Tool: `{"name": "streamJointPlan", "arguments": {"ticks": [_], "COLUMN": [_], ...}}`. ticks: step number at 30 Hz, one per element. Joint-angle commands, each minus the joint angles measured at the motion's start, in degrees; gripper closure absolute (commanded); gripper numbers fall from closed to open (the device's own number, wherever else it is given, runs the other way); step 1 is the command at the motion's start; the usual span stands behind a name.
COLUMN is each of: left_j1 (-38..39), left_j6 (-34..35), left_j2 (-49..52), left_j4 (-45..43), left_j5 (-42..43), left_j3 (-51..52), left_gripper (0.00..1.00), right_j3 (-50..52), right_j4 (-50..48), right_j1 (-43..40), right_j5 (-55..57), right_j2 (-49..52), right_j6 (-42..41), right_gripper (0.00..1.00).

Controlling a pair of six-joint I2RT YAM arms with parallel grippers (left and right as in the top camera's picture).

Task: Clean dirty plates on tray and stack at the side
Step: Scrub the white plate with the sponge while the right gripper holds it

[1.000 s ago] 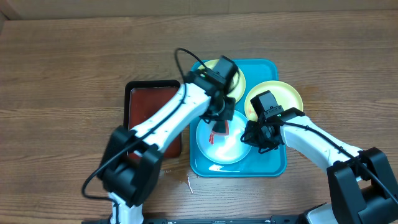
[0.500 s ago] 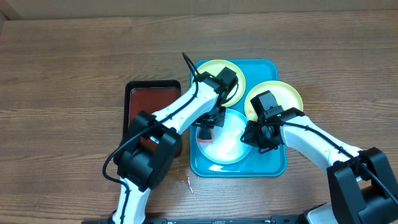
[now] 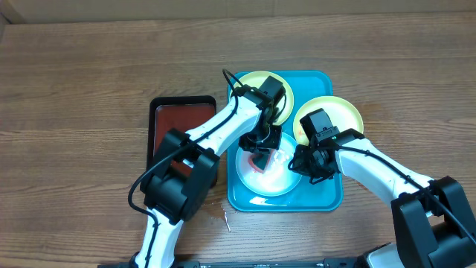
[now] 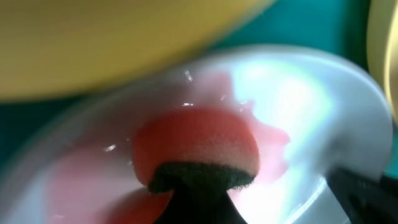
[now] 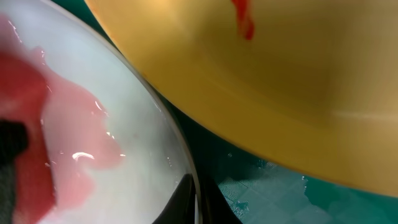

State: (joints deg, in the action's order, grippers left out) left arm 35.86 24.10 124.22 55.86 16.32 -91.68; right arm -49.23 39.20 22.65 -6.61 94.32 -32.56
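On the teal tray [image 3: 327, 195] lie three plates. A light-blue-rimmed plate [image 3: 269, 183] sits at the front, wet with pink smears across its whitish centre [image 4: 311, 93]. My left gripper [image 3: 261, 151] is shut on a red sponge [image 4: 196, 143] with a dark scrub side, pressed onto that plate. At the plate's right edge my right gripper [image 3: 299, 165] is shut on the rim [image 5: 186, 155]. One yellow-green plate [image 3: 256, 83] lies at the tray's back left. The other [image 3: 335, 113] overhangs the right side and bears a red smear [image 5: 245, 18].
A black tray with a reddish-brown inside [image 3: 182, 126] stands left of the teal tray, partly under my left arm. A small pale scrap [image 3: 227, 218] lies on the wood near the teal tray's front left corner. Bare wooden table surrounds both trays.
My left gripper swept the sponge to the left over the blue-rimmed plate and back to the right. The right gripper has kept its hold on the rim without moving.
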Motion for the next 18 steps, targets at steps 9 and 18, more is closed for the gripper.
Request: {"name": "streamJointPlan", "arguments": {"ticks": [9,18], "left_j1": [1.6,0.6], "left_j6": [0.0,2.5], "left_j2": [2.4,2.4], "left_j4": [10.5,13.1], "left_j5": [-8.0,-31.8], "left_j3": [-1.1,-2.1], "left_gripper": [0.96,0.96], "right_j3": [0.6,0.6], "right_j4": [0.0,0.1], "right_j1": [-0.2,-0.2], "right_j5": [4.0,4.0], "right_j2": [1.0,1.0], "right_j6": [-0.5,-0.5], "right_gripper": [0.96,0.96]}}
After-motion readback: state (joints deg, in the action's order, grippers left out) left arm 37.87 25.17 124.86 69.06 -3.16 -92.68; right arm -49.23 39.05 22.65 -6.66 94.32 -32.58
